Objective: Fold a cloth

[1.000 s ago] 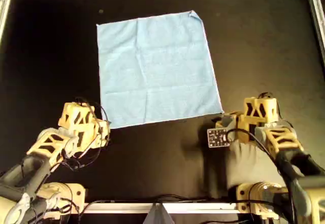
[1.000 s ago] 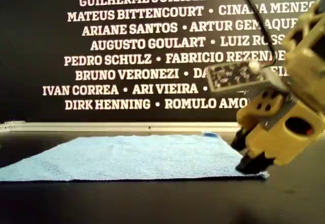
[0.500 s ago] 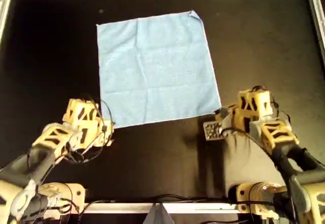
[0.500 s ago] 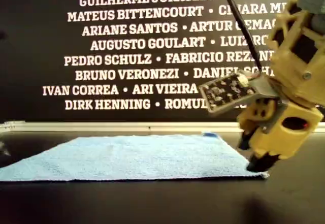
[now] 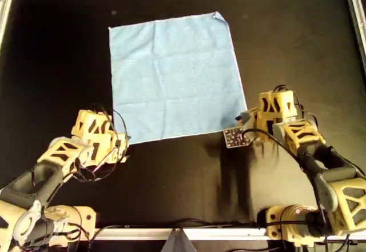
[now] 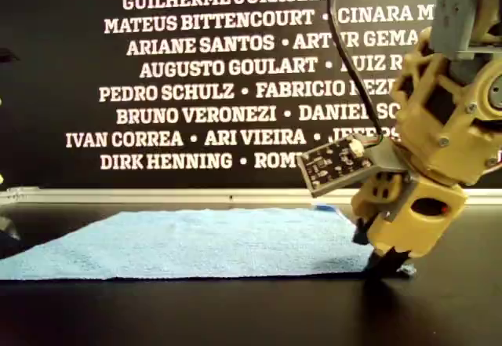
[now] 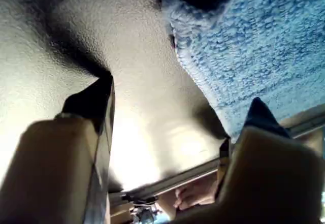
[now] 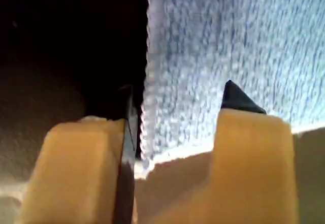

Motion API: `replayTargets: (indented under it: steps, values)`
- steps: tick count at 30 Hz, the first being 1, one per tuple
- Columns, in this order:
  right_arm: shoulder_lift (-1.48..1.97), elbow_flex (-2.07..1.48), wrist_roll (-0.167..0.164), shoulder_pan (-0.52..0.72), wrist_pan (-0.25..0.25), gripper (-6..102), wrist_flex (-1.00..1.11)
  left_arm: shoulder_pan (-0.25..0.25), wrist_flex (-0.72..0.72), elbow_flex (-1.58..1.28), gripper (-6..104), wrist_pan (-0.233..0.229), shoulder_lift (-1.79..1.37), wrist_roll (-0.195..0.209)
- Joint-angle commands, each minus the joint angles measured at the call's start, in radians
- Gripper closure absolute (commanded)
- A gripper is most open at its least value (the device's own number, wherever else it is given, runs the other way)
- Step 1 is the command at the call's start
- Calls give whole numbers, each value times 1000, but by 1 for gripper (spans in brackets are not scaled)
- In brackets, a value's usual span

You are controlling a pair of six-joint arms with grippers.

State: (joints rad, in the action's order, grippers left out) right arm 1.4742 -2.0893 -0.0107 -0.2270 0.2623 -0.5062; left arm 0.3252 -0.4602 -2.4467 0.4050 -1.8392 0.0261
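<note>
cloth [image 5: 176,76]: flat on black table [image 5: 297,46] | right gripper [image 8: 175,102]: fingers wide apart, straddling cloth's corner edge, nothing clamped | left gripper [image 7: 177,102]: fingers spread wide, empty, cloth corner between and just beyond tips

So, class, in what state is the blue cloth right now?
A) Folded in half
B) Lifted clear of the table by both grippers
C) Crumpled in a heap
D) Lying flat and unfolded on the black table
D: the cloth lies spread as one flat square, with the open right gripper straddling one corner.
</note>
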Motion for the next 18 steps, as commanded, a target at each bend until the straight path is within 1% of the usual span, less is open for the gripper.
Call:
replayTargets:
  steps: [1, 4, 7, 9, 13, 18]
  values:
    - [5, 49, 0, 9, -37, 27, 26, -17, 17, 31, 7, -37, 2, 2]
    - [5, 51, 0, -8, -137, 27, 26, -37, 17, 32, 7, -61, 2, 2]
    - [5, 71, 0, -48, -186, 27, 26, -37, 17, 32, 7, -71, 2, 2]
    - [-2, 80, 0, -66, -193, 27, 26, -37, 18, 34, 7, -71, 2, 2]
    - [-63, 143, 12, -67, -186, 27, 25, -37, 44, 49, 8, -71, 5, 0]
    - [-104, 201, 9, -69, -178, 27, 8, -37, 66, 69, 8, -71, 78, 0]
